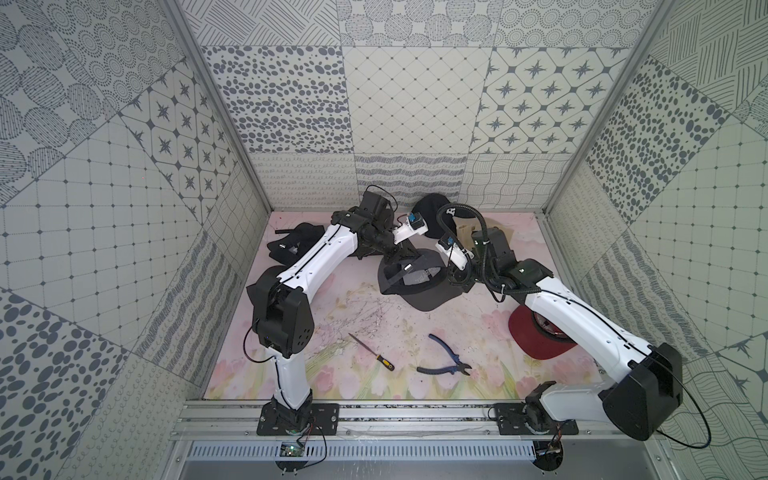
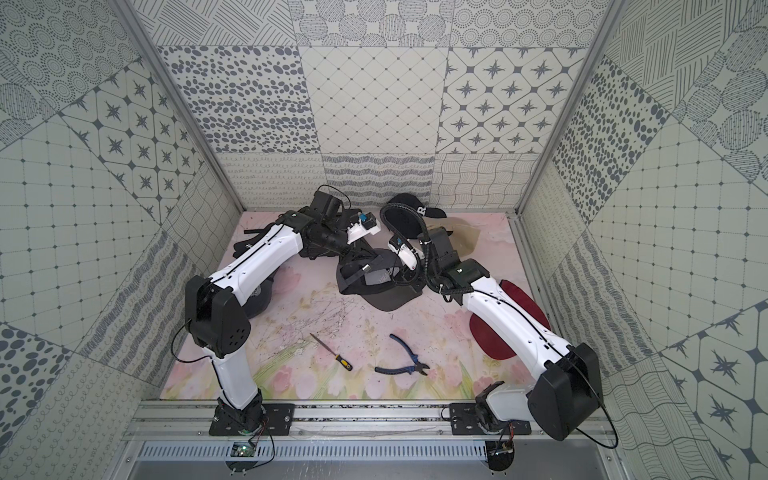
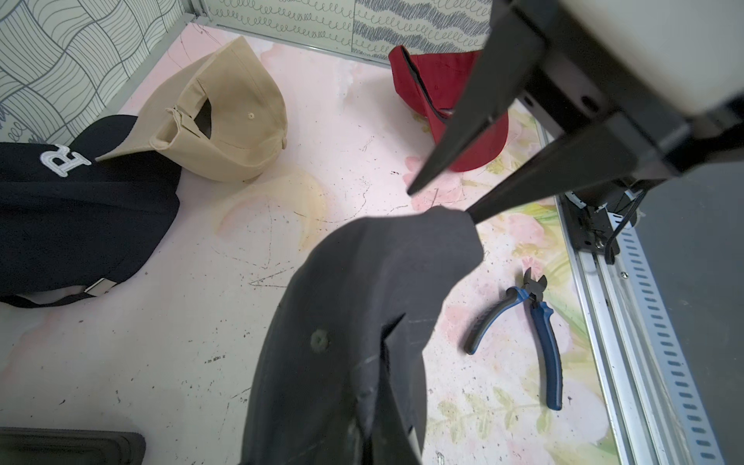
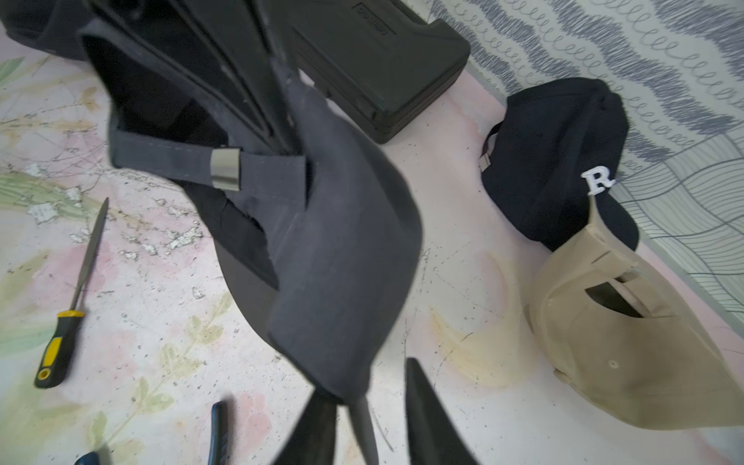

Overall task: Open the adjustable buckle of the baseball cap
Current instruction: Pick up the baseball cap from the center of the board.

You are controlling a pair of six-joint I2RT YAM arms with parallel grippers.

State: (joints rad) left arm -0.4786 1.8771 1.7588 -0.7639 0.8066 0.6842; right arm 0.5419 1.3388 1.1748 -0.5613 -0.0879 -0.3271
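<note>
Looking at a grey baseball cap (image 1: 419,291) flipped opening-up around the middle of the floral mat (image 1: 353,307), brim pointing at the front rail, same deal in both top views. Can see the left gripper (image 4: 288,143) pinched tight on the cap's rear edge, right beside the strap (image 4: 161,155). Got the metal buckle (image 4: 225,169) sitting on that strap, threaded through, clear of both grippers. Seeing the right gripper (image 3: 441,203) with jaws parted, one fingertip (image 3: 495,201) touching the cap's side edge but not clamping anything.

Also spotted a black cap with a white R (image 4: 563,153) and a beige cap (image 4: 624,362) over by the back wall, touching each other, plus a red cap (image 3: 435,80) partly under the right arm. Up front, found a yellow-handled file (image 1: 371,351) and blue-handled cutters (image 1: 445,350), near each other and well apart from the grey cap. Also got a black case (image 4: 382,68) near the cap on its back side.
</note>
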